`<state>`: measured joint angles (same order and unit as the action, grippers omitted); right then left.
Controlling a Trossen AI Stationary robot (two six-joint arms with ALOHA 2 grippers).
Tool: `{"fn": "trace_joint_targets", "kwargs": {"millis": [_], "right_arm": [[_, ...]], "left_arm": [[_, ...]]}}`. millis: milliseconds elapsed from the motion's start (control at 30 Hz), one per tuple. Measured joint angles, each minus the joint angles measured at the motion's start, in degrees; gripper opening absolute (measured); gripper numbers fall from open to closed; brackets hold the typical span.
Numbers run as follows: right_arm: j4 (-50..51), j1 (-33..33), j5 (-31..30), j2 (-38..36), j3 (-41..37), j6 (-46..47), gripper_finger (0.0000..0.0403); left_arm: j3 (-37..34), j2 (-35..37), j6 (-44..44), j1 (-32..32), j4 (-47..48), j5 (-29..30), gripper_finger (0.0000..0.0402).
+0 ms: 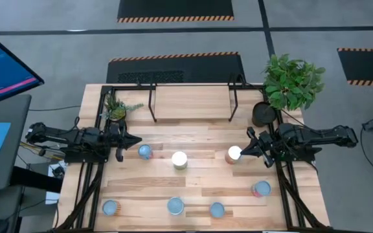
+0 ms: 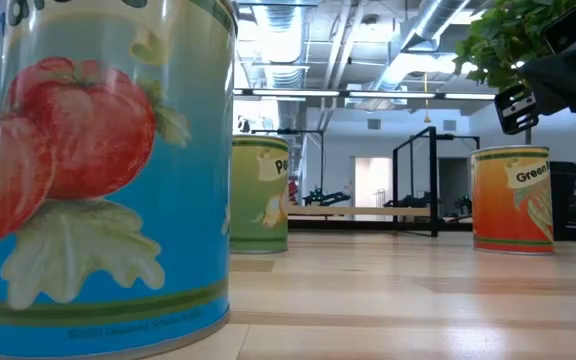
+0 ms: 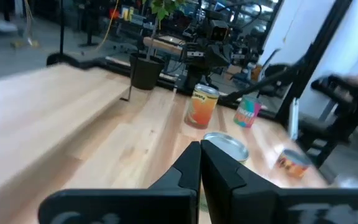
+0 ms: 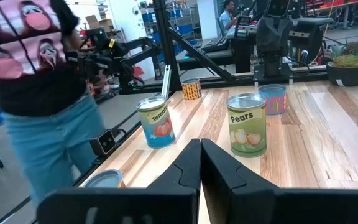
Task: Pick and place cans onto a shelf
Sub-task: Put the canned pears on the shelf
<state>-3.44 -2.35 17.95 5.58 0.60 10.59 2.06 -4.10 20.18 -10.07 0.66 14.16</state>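
Shelf [image 1: 193,103] at table's [image 1: 206,188] back edge, seven cans [image 1: 179,159] scattered before it

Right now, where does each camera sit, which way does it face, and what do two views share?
High: above the table, looking straight down; left gripper, right gripper, shelf.
Low: tabletop height, facing the room; tomato can nearest, a dark arm above.
Left wrist: past its shut fingers toward the orange can.
Right wrist: past its fingers toward a person.
Shared: pears can, low and right wrist.

High view looks straight down on the table [image 1: 199,139]; low view sits tabletop-level, hard against the tomato can [image 2: 103,165], which the right wrist view shares.
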Motion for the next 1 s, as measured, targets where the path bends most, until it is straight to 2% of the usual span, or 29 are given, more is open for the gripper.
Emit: {"fn": "trace_joint_targets", "kwargs": {"millis": [100, 267, 400, 600, 767, 1000], "right_arm": [[0.0, 0.01, -0.01, 0.0, 0.0, 0.0, 0.0033], [-0.01, 0.44, -0.12, 0.02, 0.0, -1.87, 0.0033], [-0.01, 0.67, -0.21, 0.0, -0.01, -6.7, 0.0033], [-0.25, 0.66, -0.28, 0.01, -0.02, -15.31, 0.0033], [-1.02, 0.66, -0.28, 0.0, -0.04, -15.1, 0.0033], [-5.03, 0.48, -0.08, 0.02, -0.07, -4.41, 0.0033]], "left_arm": [[-0.04, 0.0, 7.74, 0.0, -0.47, 2.19, 0.0], [-0.04, 0.0, 27.33, 0.04, -0.37, 3.57, 0.0], [-0.04, 0.0, 35.45, 0.06, -0.63, 10.17, 0.0], [-0.02, 0.0, 37.44, 0.04, -0.74, 13.37, 0.0], [-0.02, -0.02, 36.88, 0.04, -0.72, 13.54, 0.0], [0.0, -0.02, 36.64, 0.03, -0.66, 12.9, 0.0]]}}
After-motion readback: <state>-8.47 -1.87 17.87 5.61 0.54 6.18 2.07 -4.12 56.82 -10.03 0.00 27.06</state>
